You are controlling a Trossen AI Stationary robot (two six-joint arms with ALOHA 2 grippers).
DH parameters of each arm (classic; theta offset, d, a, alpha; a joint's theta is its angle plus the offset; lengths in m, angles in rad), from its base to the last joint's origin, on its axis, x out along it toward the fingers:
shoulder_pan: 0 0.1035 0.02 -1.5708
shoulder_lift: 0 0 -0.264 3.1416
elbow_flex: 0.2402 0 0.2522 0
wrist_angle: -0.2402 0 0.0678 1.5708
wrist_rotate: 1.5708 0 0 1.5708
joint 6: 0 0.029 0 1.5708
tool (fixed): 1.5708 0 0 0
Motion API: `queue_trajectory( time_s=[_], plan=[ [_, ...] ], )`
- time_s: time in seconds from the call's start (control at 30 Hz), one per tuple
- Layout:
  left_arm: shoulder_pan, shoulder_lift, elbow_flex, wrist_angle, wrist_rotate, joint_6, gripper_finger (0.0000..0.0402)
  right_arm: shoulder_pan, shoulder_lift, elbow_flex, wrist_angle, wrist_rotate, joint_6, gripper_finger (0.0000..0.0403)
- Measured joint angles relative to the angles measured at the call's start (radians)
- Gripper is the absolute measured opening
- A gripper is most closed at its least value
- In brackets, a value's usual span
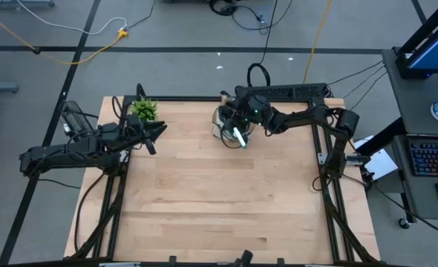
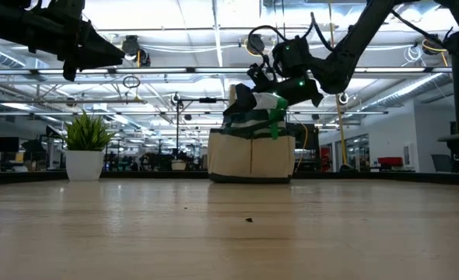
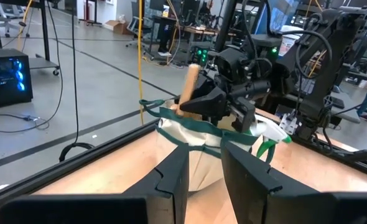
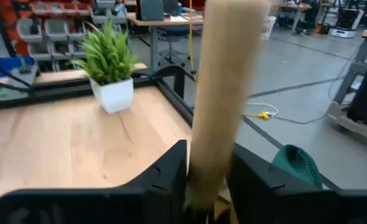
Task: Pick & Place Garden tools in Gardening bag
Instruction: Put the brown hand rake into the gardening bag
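Plainly, we saw the right gripper [image 4: 205, 186] with its jaws set on either side of a pale wooden handle [image 4: 218, 93], which stood upright between them and touched both fingers; whether they were pinching it or just letting go we could not tell. That gripper hung directly over the gardening bag [image 2: 251, 155], a beige tote with dark green trim that sat on the wooden surface [image 1: 219, 193] near its far edge, roughly midway across. In the left wrist view the same handle [image 3: 188, 87] rose out of the bag's [image 3: 196, 146] mouth beside the right gripper [image 3: 224, 102]. A green spray bottle with a white nozzle [image 3: 272, 134] lay against the bag's rim on the side nearer the right arm's base, its green trigger hanging over the edge. The left gripper [image 3: 203, 165] hovered well apart from the bag, above the surface's left side and pointing towards it, its jaws narrowly spread with nothing between them. A small green potted plant [image 1: 144, 111] in a white pot stood at the far left corner, close to the left gripper [image 1: 158, 132].
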Motion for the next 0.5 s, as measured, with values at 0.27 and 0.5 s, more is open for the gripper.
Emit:
queue_trajectory(
  time_s=[0.27,0.5],
  plan=[
    [0.0,0.0,0.0,0.0,0.0,0.0,0.0099,-0.001,-0.062,-0.004,-0.1,0.003,-0.049,0.0146],
    [0.001,0.0,0.0,0.0,0.0,0.009,0.0099,-0.001,-0.063,-0.002,-0.064,0.005,-0.045,0.0179]
  ],
)
